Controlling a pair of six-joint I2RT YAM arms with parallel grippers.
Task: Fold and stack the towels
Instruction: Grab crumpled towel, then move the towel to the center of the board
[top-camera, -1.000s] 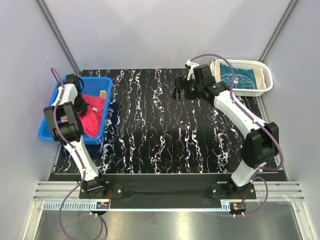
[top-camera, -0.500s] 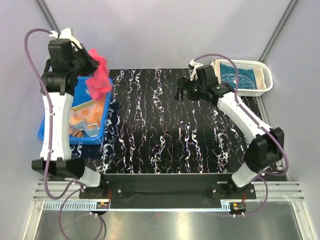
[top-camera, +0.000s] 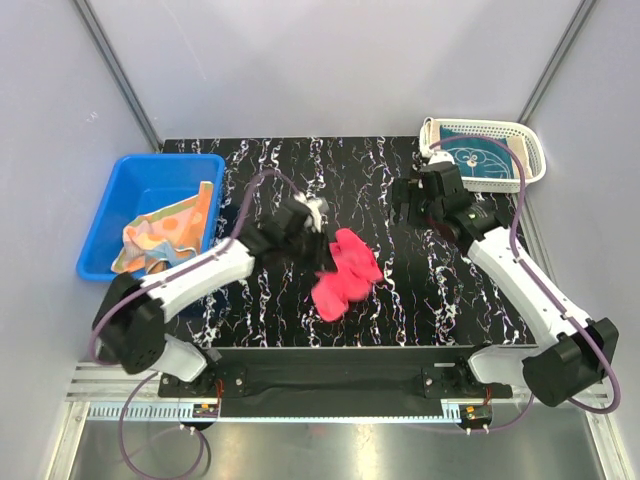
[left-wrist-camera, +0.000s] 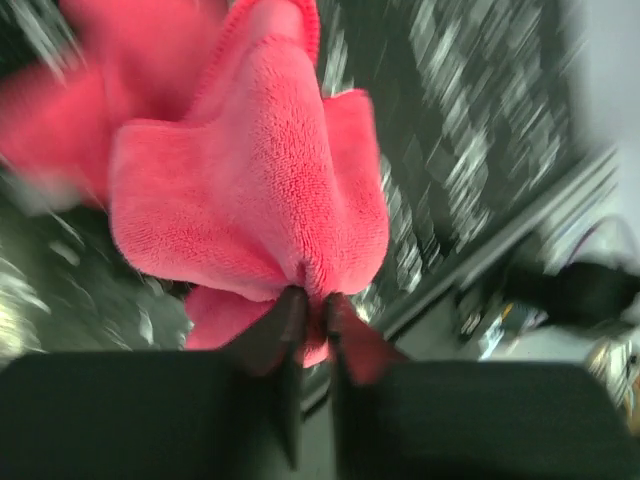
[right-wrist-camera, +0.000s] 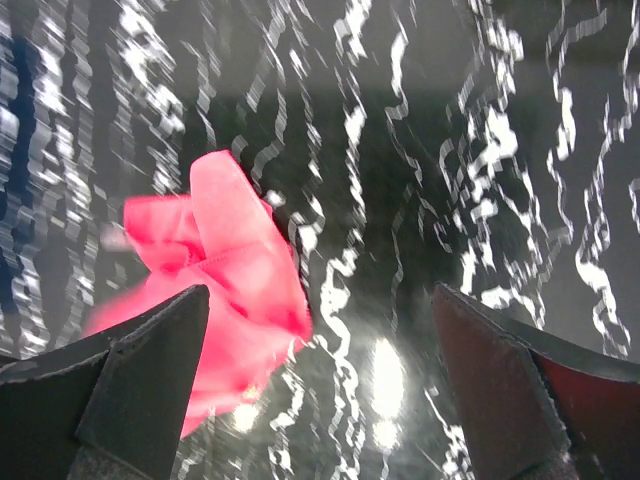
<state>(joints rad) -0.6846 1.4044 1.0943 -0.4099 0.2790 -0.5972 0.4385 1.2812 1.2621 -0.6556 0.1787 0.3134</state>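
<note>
**Item 1.** Plain, soft, crumpled pink-red towel (top-camera: 345, 275). It sits over the middle of the black white-veined worktop (top-camera: 300, 180), toward its 6 o'clock edge. Whether its lower folds rest on the surface cannot be told.

**Item 2.** Left claw (top-camera: 322, 245). It reaches in from 9 o'clock and touches the pink-red towel, whose bulk spreads to the claw's 4 o'clock. In the left wrist view, the claw (left-wrist-camera: 312, 300) has its fingers almost together, and one fold of the pink-red towel (left-wrist-camera: 250, 180) is pinched between the tips.

**Item 3.** Right claw (top-camera: 408, 200). It is well apart from the pink-red towel, which lies at its 7 o'clock. In the right wrist view, the claw (right-wrist-camera: 320, 295) is spread wide and holds nothing. The pink-red towel (right-wrist-camera: 230, 260) shows beyond the left finger.

**Item 4.** Teal towel (top-camera: 475, 158) with a white cartoon face. It lies in the white basket (top-camera: 530, 150) of plastic lattice at the worktop's 1 o'clock corner.

**Item 5.** Rumpled orange-peach towel (top-camera: 165, 235). It lies in the blue bin (top-camera: 150, 170) of plastic at the 9 o'clock edge.
</note>
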